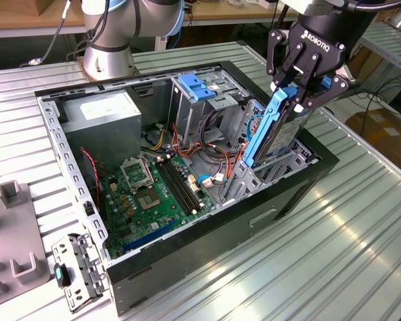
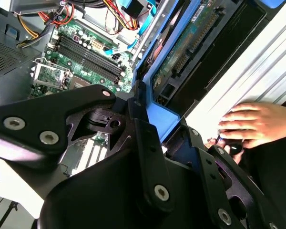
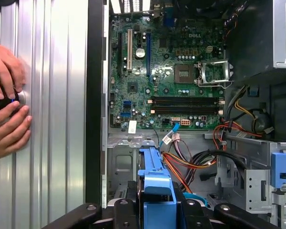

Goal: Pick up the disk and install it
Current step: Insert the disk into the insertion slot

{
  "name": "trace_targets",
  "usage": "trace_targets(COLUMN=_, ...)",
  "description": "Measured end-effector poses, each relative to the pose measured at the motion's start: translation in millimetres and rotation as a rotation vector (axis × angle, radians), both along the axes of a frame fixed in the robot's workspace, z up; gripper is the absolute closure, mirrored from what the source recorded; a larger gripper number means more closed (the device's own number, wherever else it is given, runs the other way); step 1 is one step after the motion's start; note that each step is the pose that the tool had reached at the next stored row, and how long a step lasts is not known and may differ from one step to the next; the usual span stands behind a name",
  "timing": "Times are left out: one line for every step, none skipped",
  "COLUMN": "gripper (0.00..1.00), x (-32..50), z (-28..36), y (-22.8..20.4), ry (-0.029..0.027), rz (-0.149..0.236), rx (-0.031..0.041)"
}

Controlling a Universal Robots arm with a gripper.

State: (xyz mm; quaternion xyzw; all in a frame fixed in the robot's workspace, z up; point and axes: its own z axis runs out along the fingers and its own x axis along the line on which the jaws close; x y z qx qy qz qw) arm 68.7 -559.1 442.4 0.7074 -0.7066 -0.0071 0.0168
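The claw (image 1: 295, 93) is seen closed on the upper end of the disk (image 1: 275, 134), its black fingers pressed against both sides of the blue frame; the disk is held on edge and tilted, its lower end standing within the grey metal cage (image 1: 244, 184) at the corner of the open computer case (image 1: 207, 251) on the exterior view's right, its upper end above the rim; inside the case a green circuit board (image 1: 147, 200), a grey power box (image 1: 103, 114), a blue latch (image 1: 197, 87) and orange cables (image 1: 217, 157) are shown. The case is laid on a ribbed metal table (image 1: 361, 254); a grey moulded tray (image 1: 13, 241) and a small metal bracket (image 1: 80, 271) are placed near it on the exterior view's left; the arm's base (image 1: 107, 53) is mounted behind the case; wooden benches (image 1: 27, 17) are seen beyond. In the first wrist view a person's hands (image 3: 7, 131) are rested on the table just outside the case, closed round a small dark object.
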Motion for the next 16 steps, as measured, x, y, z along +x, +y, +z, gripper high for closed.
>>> trace_targets(gripper=0.63, x=0.0, z=-0.1, y=0.0, ry=0.0, rz=0.0, rx=0.0)
trace_targets(gripper=0.63, x=0.0, z=-0.5, y=0.0, ry=-0.0001, rz=0.0, rx=0.0003)
trace_targets(gripper=0.63, x=0.0, z=-1.1, y=0.0, ry=-0.0004, rz=0.0, rx=0.0003)
trace_targets(gripper=0.63, x=0.0, z=-2.4, y=-0.1, ry=-0.0017, rz=0.0, rx=0.0002)
trace_targets(gripper=0.63, x=0.0, z=-3.8, y=-0.1, ry=-0.0036, rz=0.0, rx=0.0001)
trace_targets(gripper=0.63, x=-0.1, z=-4.9, y=-0.1, ry=-0.0045, rz=0.0, rx=0.0)
trace_targets(gripper=0.63, x=-0.1, z=-5.8, y=-0.1, ry=-0.005, rz=0.0, rx=0.0001)
trace_targets(gripper=0.63, x=-0.1, z=-6.3, y=-0.1, ry=-0.005, rz=0.0, rx=0.0002)
trace_targets(gripper=0.63, x=-0.1, z=-7.1, y=-0.1, ry=-0.0051, rz=0.0, rx=0.0)
trace_targets(gripper=0.63, x=-0.1, z=-7.3, y=-0.1, ry=-0.0051, rz=0.0, rx=0.0)
trace_targets(gripper=0.63, x=-0.1, z=-7.4, y=-0.2, ry=-0.0051, rz=0.0, rx=-0.0001)
trace_targets(gripper=0.63, x=-0.1, z=-7.4, y=-0.2, ry=-0.0051, rz=0.0, rx=0.0)
trace_targets(gripper=0.63, x=-0.1, z=-7.5, y=-0.2, ry=-0.0051, rz=0.0, rx=0.0001)
trace_targets(gripper=0.63, x=-0.1, z=-7.5, y=-0.2, ry=-0.0051, rz=0.0, rx=0.0)
trace_targets(gripper=0.63, x=0.0, z=-7.6, y=-0.1, ry=-0.0052, rz=0.0, rx=0.0001)
trace_targets(gripper=0.62, x=-0.1, z=-7.7, y=-0.1, ry=-0.0051, rz=0.0, rx=0.0)
